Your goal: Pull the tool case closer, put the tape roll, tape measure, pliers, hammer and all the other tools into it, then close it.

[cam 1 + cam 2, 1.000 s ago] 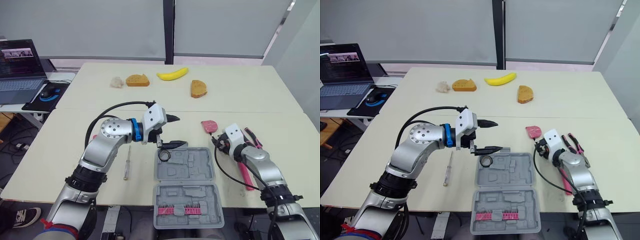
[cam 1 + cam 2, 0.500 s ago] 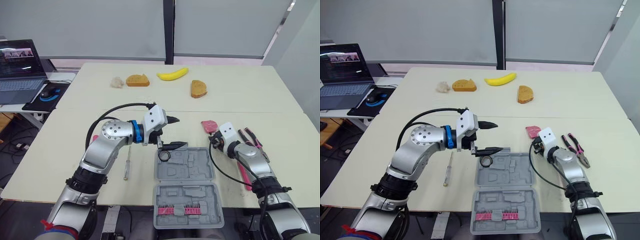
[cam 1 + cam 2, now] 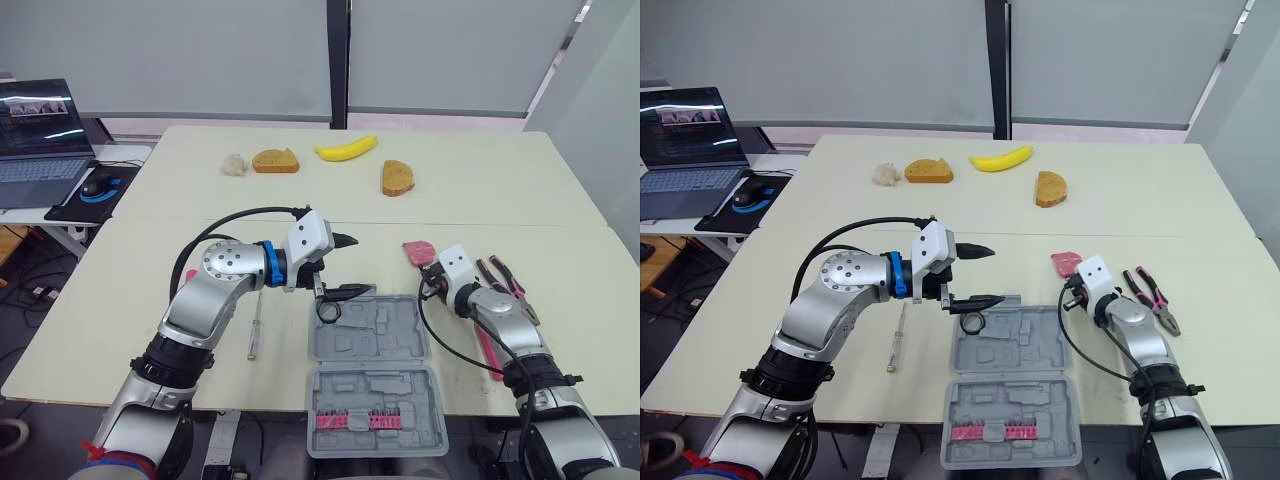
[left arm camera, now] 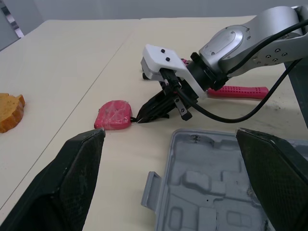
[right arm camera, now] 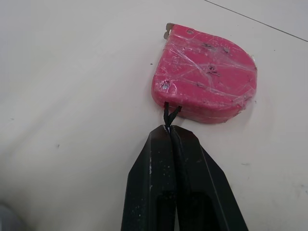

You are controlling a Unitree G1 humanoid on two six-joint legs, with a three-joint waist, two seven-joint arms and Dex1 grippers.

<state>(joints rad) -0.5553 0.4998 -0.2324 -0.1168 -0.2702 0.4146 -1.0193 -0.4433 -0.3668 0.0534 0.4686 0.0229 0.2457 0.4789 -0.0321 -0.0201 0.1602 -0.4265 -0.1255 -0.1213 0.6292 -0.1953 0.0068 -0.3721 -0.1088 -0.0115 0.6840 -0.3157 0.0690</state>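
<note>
The grey tool case [image 3: 385, 335] lies open at the table's near edge. A black tape roll [image 3: 328, 311] rests at its far left corner. My left gripper [image 3: 350, 265] hovers open just above that corner, fingers [image 4: 72, 178] wide apart. The pink tape measure [image 5: 204, 72] lies on the table right of the case's far edge. My right gripper [image 5: 168, 132] is shut, its tips pinching the tape measure's thin black strap. The pink-handled hammer [image 3: 490, 350] lies under my right forearm, the pliers [image 3: 1150, 295] beyond it. A screwdriver [image 3: 255, 325] lies left of the case.
Two bread pieces [image 3: 274, 160] [image 3: 397, 177], a banana [image 3: 345, 148] and a small white lump [image 3: 233, 164] sit on the far table. A laptop [image 3: 40, 130] and a mouse [image 3: 97, 183] are on a side desk at the left.
My right gripper has shifted slightly left at the tape measure and shut on its strap. The left arm has stayed in place over the case corner.
</note>
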